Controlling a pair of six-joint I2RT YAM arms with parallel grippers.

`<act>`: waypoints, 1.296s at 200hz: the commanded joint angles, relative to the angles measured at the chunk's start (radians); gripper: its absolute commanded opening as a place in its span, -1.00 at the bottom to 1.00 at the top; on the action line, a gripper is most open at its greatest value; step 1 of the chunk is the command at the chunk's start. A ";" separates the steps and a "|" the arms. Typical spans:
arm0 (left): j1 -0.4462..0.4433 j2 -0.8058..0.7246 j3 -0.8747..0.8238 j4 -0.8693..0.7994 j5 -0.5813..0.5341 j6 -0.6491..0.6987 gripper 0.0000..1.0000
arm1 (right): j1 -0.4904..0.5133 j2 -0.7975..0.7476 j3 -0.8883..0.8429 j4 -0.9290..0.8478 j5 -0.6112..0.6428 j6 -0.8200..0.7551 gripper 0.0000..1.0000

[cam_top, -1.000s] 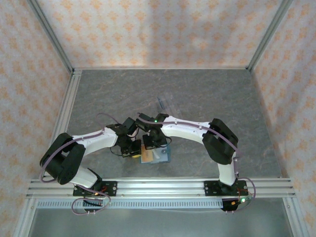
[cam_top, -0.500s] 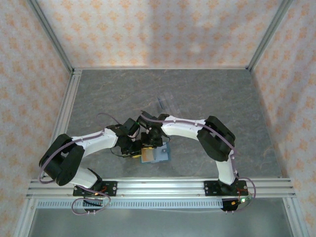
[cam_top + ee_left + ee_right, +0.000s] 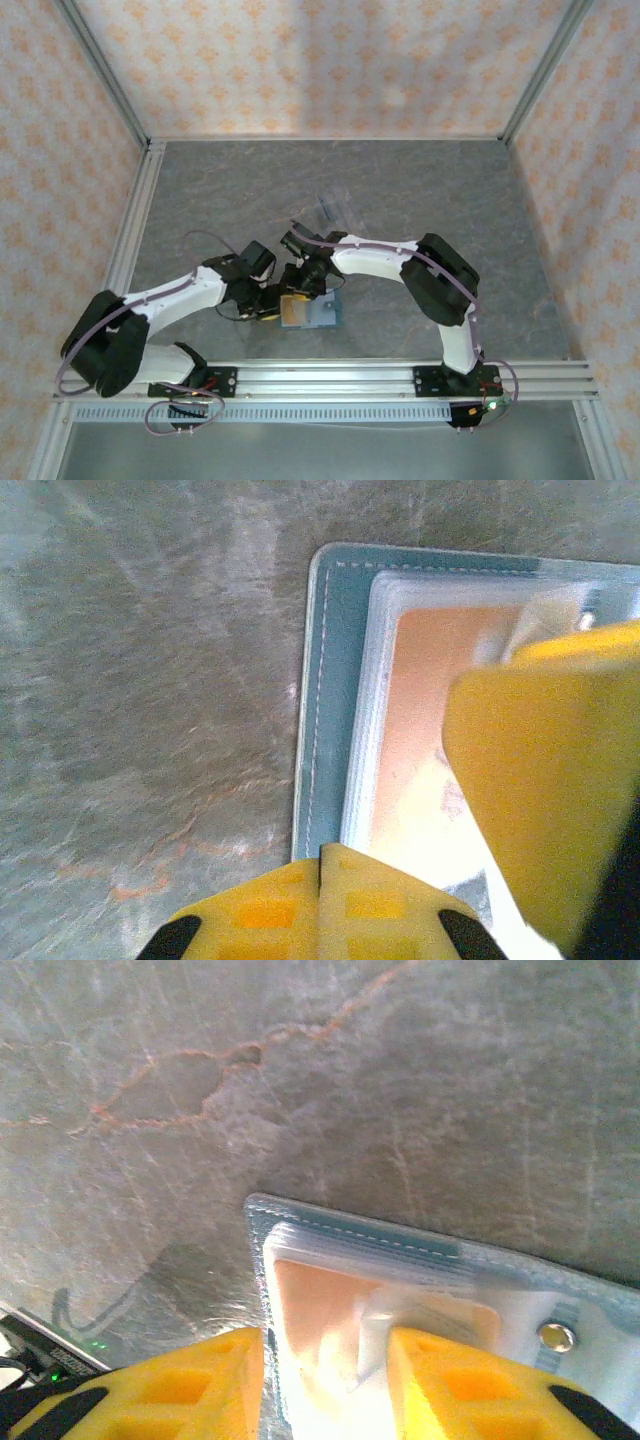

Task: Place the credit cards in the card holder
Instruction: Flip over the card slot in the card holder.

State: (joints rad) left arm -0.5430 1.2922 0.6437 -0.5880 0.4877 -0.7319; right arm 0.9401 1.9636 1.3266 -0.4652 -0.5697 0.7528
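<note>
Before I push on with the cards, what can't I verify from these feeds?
- Top external: the card holder is partly covered by the left gripper and right gripper. Cards are too small to read.
- Left wrist: the reddish card in the sleeve is half hidden by a yellow finger, and glare washes out its lower part.
- Right wrist: the holder's near side is cut off by the frame edge and fingers, so I cannot tell how many cards are inside.
</note>
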 commanded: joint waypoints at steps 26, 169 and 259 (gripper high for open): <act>0.079 -0.138 -0.018 -0.151 -0.001 0.049 -0.94 | -0.006 -0.026 0.002 0.038 -0.003 0.015 -0.23; 0.112 -0.226 0.021 -0.210 -0.010 -0.004 -0.51 | 0.049 -0.014 0.095 0.050 -0.027 0.002 -0.14; 0.148 -0.283 0.028 -0.239 -0.021 -0.026 -0.20 | 0.039 -0.008 0.310 -0.088 -0.056 -0.097 -0.04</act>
State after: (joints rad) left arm -0.4095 1.0306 0.6415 -0.7906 0.4870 -0.7406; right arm 0.9863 1.9629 1.5757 -0.4751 -0.6144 0.7090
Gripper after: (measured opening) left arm 0.385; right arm 0.466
